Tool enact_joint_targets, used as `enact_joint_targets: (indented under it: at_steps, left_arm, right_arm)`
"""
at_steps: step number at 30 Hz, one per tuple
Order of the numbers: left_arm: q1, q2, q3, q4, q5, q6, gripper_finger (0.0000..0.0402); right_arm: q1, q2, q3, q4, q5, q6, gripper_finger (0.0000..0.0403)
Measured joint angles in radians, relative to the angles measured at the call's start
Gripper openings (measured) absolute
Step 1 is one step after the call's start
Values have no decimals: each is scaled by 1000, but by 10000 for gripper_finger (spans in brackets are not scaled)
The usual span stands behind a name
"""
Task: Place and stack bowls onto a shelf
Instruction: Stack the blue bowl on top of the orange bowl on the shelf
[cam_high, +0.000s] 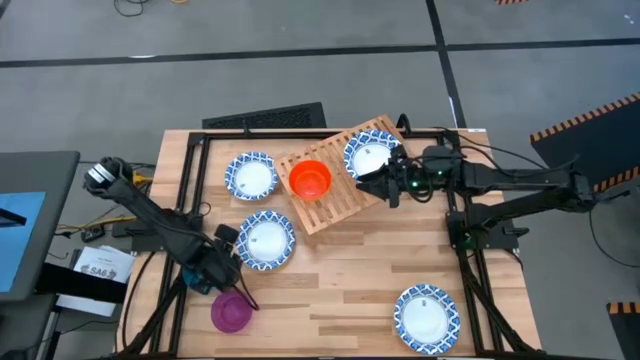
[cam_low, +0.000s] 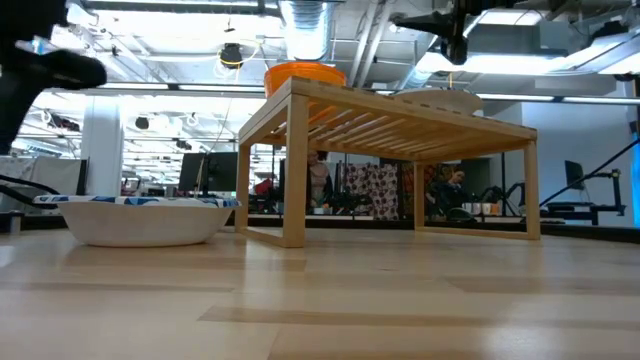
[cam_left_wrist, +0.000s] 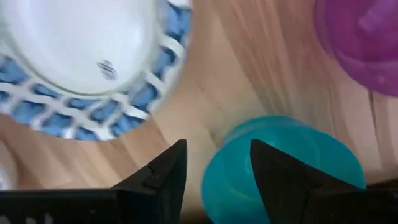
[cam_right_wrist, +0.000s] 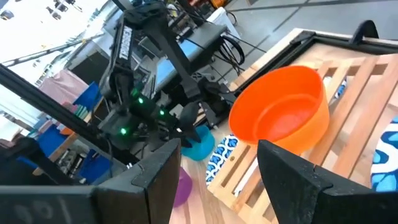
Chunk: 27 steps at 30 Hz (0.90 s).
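Left gripper (cam_left_wrist: 214, 163) part open, low over teal bowl (cam_left_wrist: 286, 168) on desk (cam_high: 340, 280), next to purple bowl (cam_high: 231, 311). Right gripper (cam_high: 385, 183) open, empty, above shelf (cam_high: 345, 200), which holds orange bowl (cam_high: 310, 179) & one blue-rimmed bowl (cam_high: 368, 157).

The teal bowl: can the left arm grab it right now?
Probably yes. The left gripper hangs part open right over the teal bowl, one finger on each side of its rim. The purple bowl and blue-rimmed bowl sit clear.

Two dark arms; black end effector fingers (cam_left_wrist: 165, 177); green indicator lights; black cables.
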Motion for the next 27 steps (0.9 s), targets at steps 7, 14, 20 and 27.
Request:
enact_joint_targets:
  at_steps: [7, 14, 20, 27]
  left_arm:
    - [-44, 20, -74, 45, 30, 15, 162]
    - [-42, 19, -118, 99, -1, 71, 162]
    - [-42, 20, -166, 135, 16, 49, 161]
    - [-37, 20, -177, 144, 18, 39, 93]
  right_arm:
    - [0, -8, 0, 3, -20, -5, 240]
    - [0, -3, 0, -5, -23, -8, 240]
    - [0, -3, 0, -4, -25, -8, 240]
    - [0, -3, 0, -3, -25, -8, 240]
